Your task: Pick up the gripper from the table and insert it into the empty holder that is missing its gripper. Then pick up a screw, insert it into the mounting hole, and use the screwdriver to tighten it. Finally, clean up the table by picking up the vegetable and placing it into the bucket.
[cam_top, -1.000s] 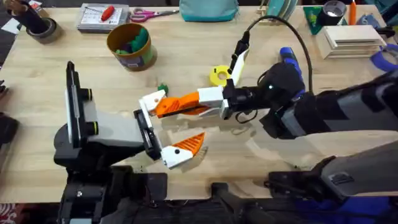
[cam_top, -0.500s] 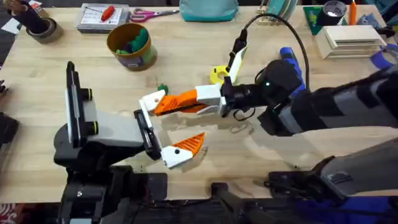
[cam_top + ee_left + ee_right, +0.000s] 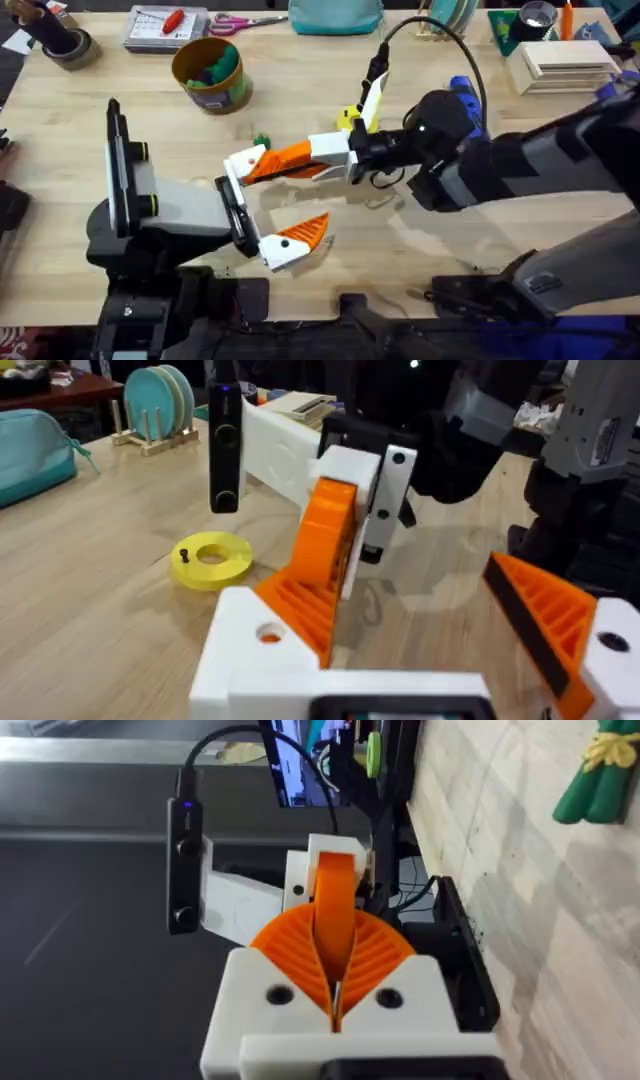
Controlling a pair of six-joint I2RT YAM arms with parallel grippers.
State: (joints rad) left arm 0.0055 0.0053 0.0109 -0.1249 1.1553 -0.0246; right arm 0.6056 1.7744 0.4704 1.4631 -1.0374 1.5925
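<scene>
The right gripper (image 3: 290, 160) reaches across the table with its orange pads pressed together on the small orange gripper (image 3: 262, 167), holding its tip against the empty holder (image 3: 243, 160) — the white finger mount on the left gripper (image 3: 262, 205). In the right wrist view the two ribbed pads (image 3: 375, 952) meet with the orange wedge (image 3: 335, 910) pinched upright between them. In the left wrist view that wedge (image 3: 322, 555) sits right at the mount (image 3: 262, 640), beside its round hole; whether it is fully seated I cannot tell. The left gripper's fingers stand wide apart, the other finger carrying its own orange pad (image 3: 303, 233).

Taking the holder as landmark: the yellow ring (image 3: 350, 120) lies beyond it toward the far right, and the blue screwdriver (image 3: 465, 92) farther still in that direction, partly behind the right arm. The green vegetable (image 3: 261, 142) lies just beyond the holder on the table — small and half hidden. The yellow bucket (image 3: 209, 73) stands well beyond it to the far left, with green things inside.
</scene>
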